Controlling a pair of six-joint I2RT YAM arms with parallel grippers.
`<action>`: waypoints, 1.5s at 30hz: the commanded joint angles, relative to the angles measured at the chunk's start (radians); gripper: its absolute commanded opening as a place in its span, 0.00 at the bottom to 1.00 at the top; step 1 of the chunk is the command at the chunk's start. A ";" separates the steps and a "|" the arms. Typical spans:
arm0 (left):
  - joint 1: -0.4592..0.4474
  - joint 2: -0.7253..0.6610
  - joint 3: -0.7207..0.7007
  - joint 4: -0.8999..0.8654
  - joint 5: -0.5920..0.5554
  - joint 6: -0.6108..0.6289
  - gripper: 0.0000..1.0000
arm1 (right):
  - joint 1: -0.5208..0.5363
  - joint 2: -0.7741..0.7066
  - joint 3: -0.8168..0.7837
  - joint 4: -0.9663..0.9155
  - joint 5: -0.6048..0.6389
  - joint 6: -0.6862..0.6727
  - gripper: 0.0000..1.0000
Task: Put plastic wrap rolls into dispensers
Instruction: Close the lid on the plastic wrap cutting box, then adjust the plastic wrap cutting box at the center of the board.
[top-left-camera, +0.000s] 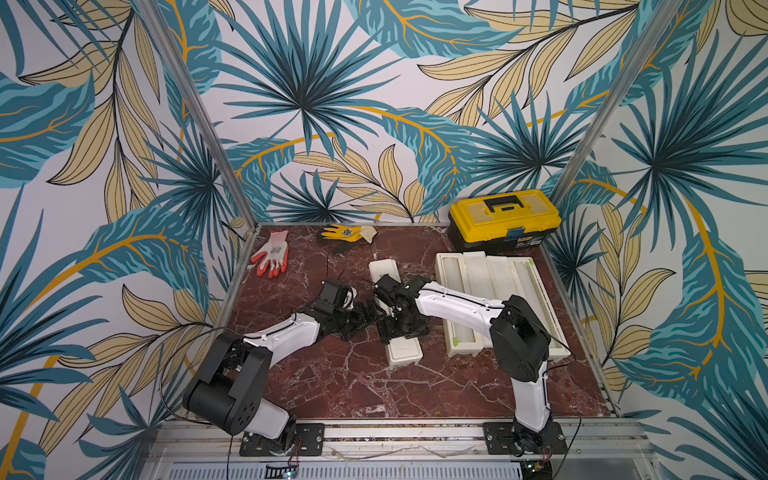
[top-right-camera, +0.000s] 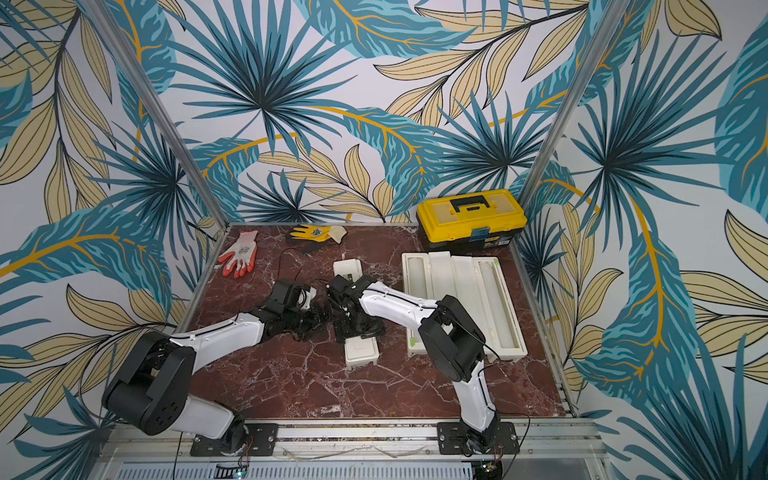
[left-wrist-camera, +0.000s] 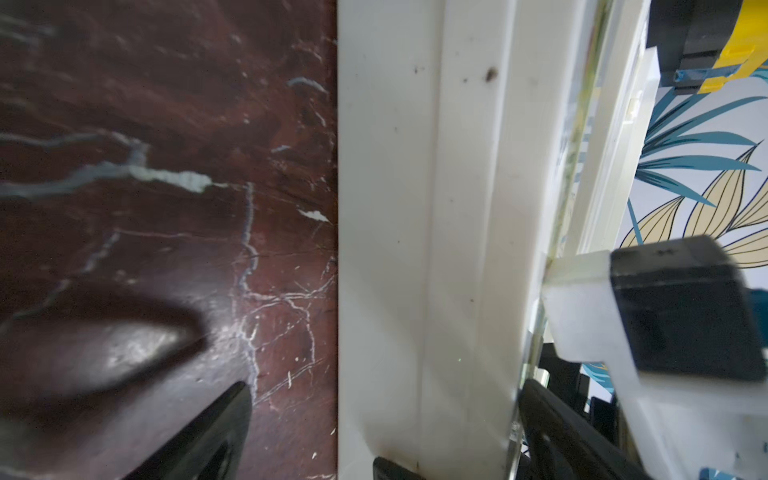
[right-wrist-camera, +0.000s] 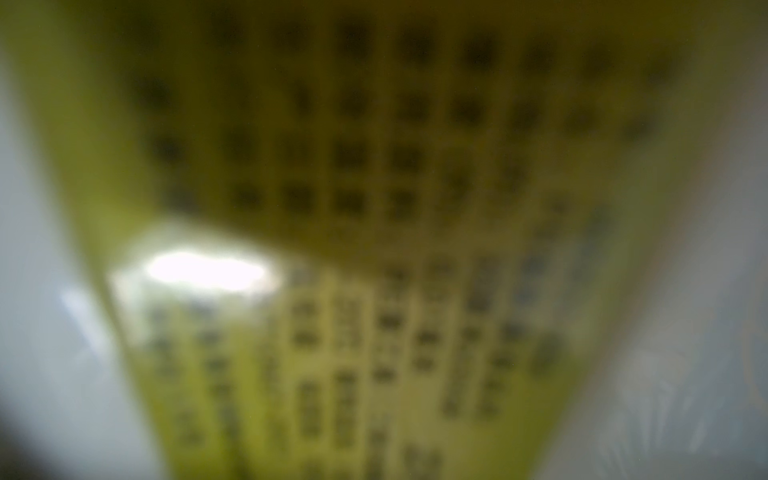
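A shut cream dispenser (top-left-camera: 405, 351) (top-right-camera: 360, 351) lies lengthwise mid-table. My left gripper (top-left-camera: 365, 318) reaches it from the left. In the left wrist view the dispenser's side wall (left-wrist-camera: 415, 208) stands between the wide-apart fingers (left-wrist-camera: 208, 436), so this gripper (left-wrist-camera: 382, 440) is open around it. My right gripper (top-left-camera: 399, 328) hovers right over the dispenser's middle. Its wrist view shows only the blurred yellow label (right-wrist-camera: 374, 208), with no fingers visible. Two more dispensers (top-left-camera: 473, 291) lie open at the right, each holding a plastic wrap roll (top-left-camera: 451, 282) (top-left-camera: 523, 282).
A yellow-and-black toolbox (top-left-camera: 505, 220) stands at the back right, just behind the open dispensers. An orange-and-white glove (top-left-camera: 272, 253) and a yellow glove (top-left-camera: 347, 233) lie at the back left. Metal frame rails border the red marble table (top-left-camera: 332, 386).
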 joint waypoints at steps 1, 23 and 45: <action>0.020 0.007 -0.020 -0.121 -0.027 0.057 1.00 | -0.057 0.110 0.035 -0.027 0.071 -0.186 0.89; 0.021 -0.055 -0.006 -0.121 -0.015 0.087 1.00 | -0.029 -0.151 -0.072 0.047 -0.032 -0.147 0.99; -0.103 -0.012 0.070 0.017 0.068 0.044 1.00 | -0.140 -0.371 -0.393 0.202 -0.140 -0.068 0.74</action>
